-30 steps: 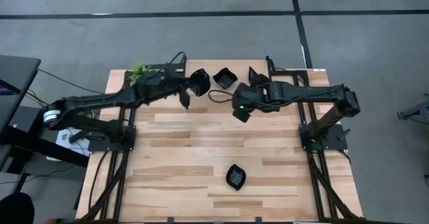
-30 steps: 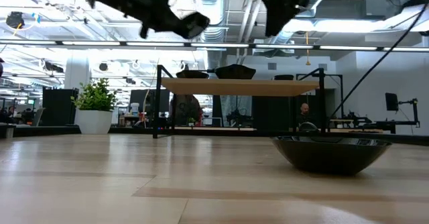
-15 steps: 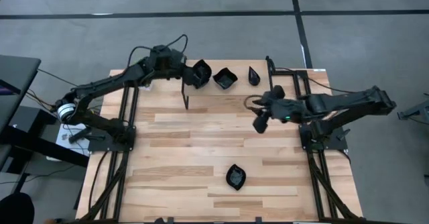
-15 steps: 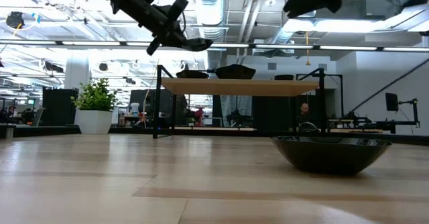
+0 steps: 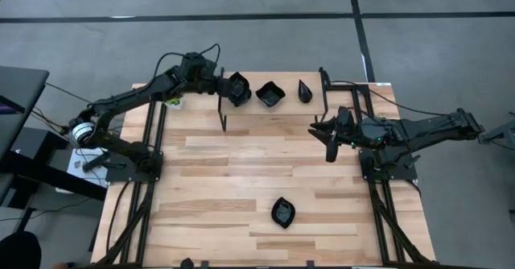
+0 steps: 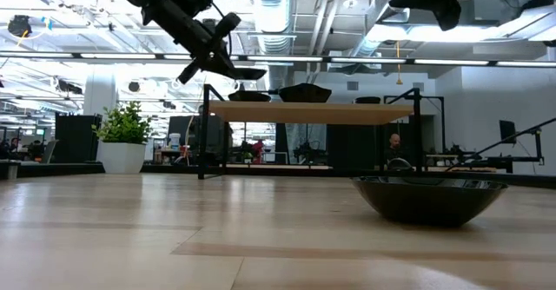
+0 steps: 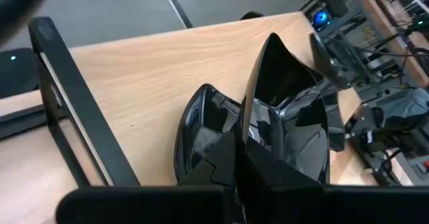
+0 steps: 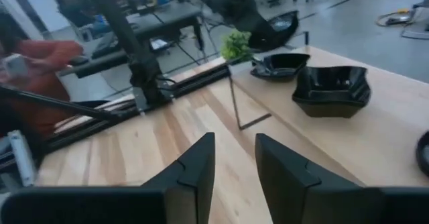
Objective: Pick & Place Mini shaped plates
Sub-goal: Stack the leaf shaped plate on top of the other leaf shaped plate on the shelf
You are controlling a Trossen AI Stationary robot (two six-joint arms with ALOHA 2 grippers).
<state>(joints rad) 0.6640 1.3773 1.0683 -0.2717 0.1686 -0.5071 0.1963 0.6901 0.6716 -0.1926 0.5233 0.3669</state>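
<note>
My left gripper [image 5: 224, 85] is shut on a glossy black pointed plate [image 7: 288, 117], held above the left end of the wooden shelf [image 5: 346, 88] at the table's far edge. Under it another black plate [image 7: 194, 130] rests on the shelf. A wavy-edged square plate [image 5: 269, 93] and a teardrop plate [image 5: 304, 90] also sit on the shelf. One more black plate [image 5: 282, 212] lies on the table near the front edge. My right gripper [image 5: 328, 146] hangs open over the table's right half, with nothing between its fingers. My left gripper pinches the pointed plate's rim [image 7: 245, 133] between its two fingers, on the end away from the plate's tip. The fingers come from the table's left, slanting down. The plate hangs clear above the shelf plate, tilted, its tip [image 7: 271, 41] pointing away from the gripper.
A small green plant [image 5: 171, 100] stands by the shelf's left end. Black shelf legs [image 5: 223, 116] stand on the table. A person in a red sleeve [image 8: 40, 56] is beyond the table. Bare wood lies mid-table [image 5: 241, 172].
My left gripper has carried the pointed plate toward the far edge, over the shelf's left end, and has rolled, so the plate has turned. My right gripper has drawn back from the shelf toward the table's right edge and has tipped up toward level.
</note>
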